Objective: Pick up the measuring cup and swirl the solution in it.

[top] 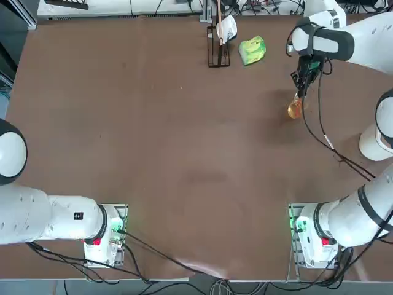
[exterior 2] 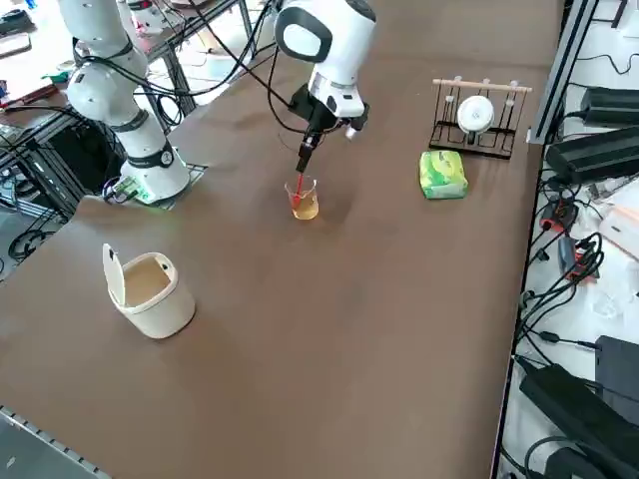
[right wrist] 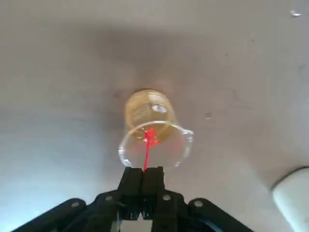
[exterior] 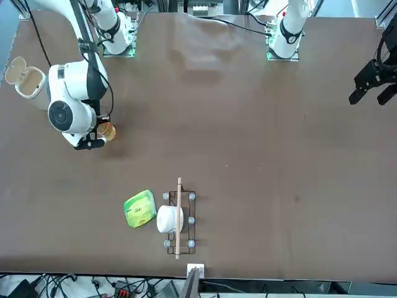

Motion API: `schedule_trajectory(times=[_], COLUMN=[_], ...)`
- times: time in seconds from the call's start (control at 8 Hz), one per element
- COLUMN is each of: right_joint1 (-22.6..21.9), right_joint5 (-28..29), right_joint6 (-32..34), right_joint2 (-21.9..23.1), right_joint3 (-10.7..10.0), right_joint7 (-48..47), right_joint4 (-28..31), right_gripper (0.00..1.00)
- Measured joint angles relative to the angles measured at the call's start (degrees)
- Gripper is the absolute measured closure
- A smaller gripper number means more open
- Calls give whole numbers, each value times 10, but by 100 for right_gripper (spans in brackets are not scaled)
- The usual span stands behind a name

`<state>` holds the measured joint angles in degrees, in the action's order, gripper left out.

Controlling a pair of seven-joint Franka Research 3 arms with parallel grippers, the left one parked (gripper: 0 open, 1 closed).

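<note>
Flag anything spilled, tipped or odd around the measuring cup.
No spill shows. The measuring cup stands on the table, the right claw shut on a thin red rod dipping into it, with the orange solution still inside.

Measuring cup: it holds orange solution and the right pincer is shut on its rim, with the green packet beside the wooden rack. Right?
Not the rim: the right wrist view shows the right pincer shut on a thin red rod dipping into the measuring cup. The rest stands.

No legible text, label, brand, number or sign found on any item. The green packet (top: 253, 50) near the far edge of the table carries printed markings, but they cannot be read. No markings can be made out on the measuring cup (right wrist: 153, 130).
</note>
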<state>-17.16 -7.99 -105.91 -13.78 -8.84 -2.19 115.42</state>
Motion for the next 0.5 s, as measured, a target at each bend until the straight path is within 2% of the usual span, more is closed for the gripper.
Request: schedule_trajectory(times=[0.25,0.5], right_joint1=[4,7], right_joint5=[-41,-41], right_joint6=[-3,-12], right_joint2=[0,-2], right_joint3=[0,0], right_joint7=[6,6], right_joint4=[0,-9], right_gripper=[98,98])
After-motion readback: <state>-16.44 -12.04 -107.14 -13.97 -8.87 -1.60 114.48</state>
